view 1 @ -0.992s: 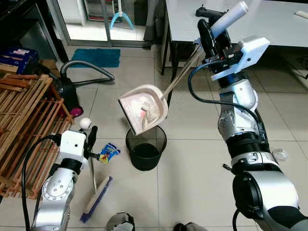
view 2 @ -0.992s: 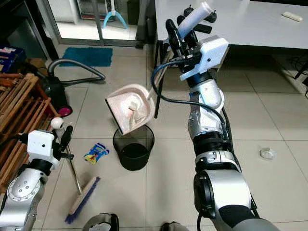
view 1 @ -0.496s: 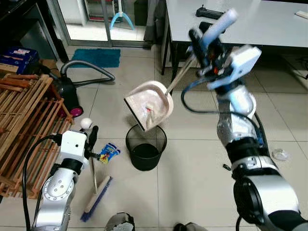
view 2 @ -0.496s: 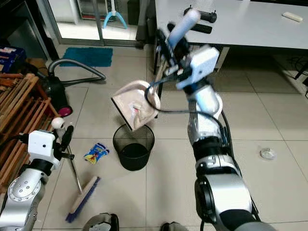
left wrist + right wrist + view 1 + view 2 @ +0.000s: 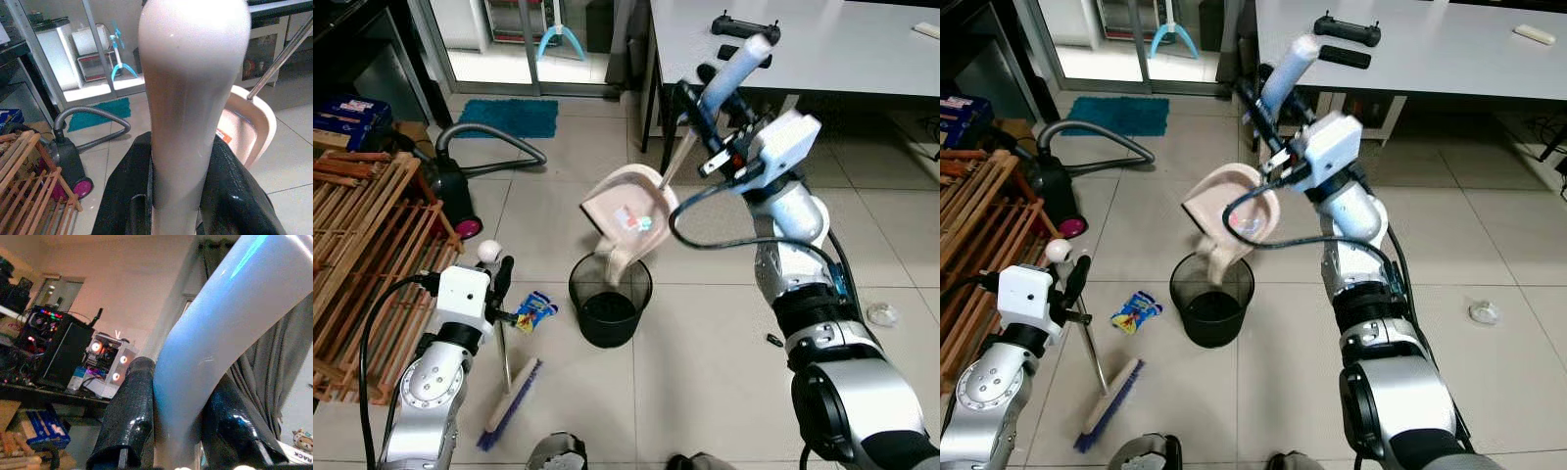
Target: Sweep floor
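The right arm is reaching up and forward, and its right pincer (image 5: 705,93) is clamping the pale handle (image 5: 736,65) of the long-handled dustpan (image 5: 628,217); in the right wrist view both black fingers (image 5: 128,416) are pressing against that handle on either side. From the pincer, the metal shaft is running down and toward the robot's left to the pink pan, which is tilting mouth-down with litter sliding out. Directly beneath the pan's lip, well below the pincer, the black wastebasket (image 5: 610,299) is standing open on the tiled floor (image 5: 705,343).

The left pincer (image 5: 499,279) is low at the robot's left side, gripping the broom (image 5: 509,392) near its white handle top (image 5: 190,98); the shaft is dropping from it to the blue bristles resting on the floor. A blue snack wrapper (image 5: 534,309) is lying just beside this pincer, between it and the wastebasket.

Emptying looks nearly done; the wrapper likely needs sweeping next, and the left arm is nearer to it.
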Available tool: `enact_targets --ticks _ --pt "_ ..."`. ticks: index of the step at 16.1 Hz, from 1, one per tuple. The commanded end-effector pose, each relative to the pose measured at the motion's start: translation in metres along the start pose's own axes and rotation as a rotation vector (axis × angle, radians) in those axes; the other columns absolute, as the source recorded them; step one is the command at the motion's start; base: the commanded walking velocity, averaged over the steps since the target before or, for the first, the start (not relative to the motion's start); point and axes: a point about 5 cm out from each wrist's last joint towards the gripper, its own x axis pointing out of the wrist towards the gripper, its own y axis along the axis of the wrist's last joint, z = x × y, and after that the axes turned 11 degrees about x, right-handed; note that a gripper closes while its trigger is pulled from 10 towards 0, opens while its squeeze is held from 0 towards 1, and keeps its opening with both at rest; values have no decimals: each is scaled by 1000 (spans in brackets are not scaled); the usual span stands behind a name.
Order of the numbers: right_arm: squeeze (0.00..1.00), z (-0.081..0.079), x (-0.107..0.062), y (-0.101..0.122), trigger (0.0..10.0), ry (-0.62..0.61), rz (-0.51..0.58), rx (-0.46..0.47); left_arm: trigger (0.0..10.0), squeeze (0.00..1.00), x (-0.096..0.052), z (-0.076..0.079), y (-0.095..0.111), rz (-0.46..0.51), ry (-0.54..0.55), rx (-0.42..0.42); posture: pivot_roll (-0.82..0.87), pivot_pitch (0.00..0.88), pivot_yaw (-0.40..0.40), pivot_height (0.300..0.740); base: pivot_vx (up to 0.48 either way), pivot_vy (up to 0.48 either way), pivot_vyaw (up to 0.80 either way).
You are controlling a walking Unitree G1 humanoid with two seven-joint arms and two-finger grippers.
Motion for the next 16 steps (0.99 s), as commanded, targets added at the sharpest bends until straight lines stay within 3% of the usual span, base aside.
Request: enact_targets --ticks 1,6,11,12,14,15,16 --pt "0 0 2 8 10000 32 45 -57 10000 0 -1 1 0 8 -16 20 104 66 2 740 0 0 0" --pt "0 -7 -1 6 10000 74 43 -94 10000 0 0 1 1 9 -18 22 105 67 3 740 0 0 0" --pt "0 2 1 8 10000 26 36 -91 10000 0 3 0 3 17 -15 24 103 59 0 740 0 0 0" --pt "0 10 1 7 10000 -9 -4 -84 10000 0 5 0 5 23 -13 22 102 60 -3 740 0 0 0" --pt "0 41 -7 11 10000 -179 -65 -123 10000 0 9 2 9 42 -6 24 95 63 -5 740 0 0 0" --pt "0 45 -8 13 10000 -200 -65 -131 10000 0 10 2 10 45 -5 23 92 64 -5 740 0 0 0" --pt "0 59 -17 17 10000 -241 -129 -229 10000 0 12 4 12 56 -8 14 86 68 -4 740 0 0 0"
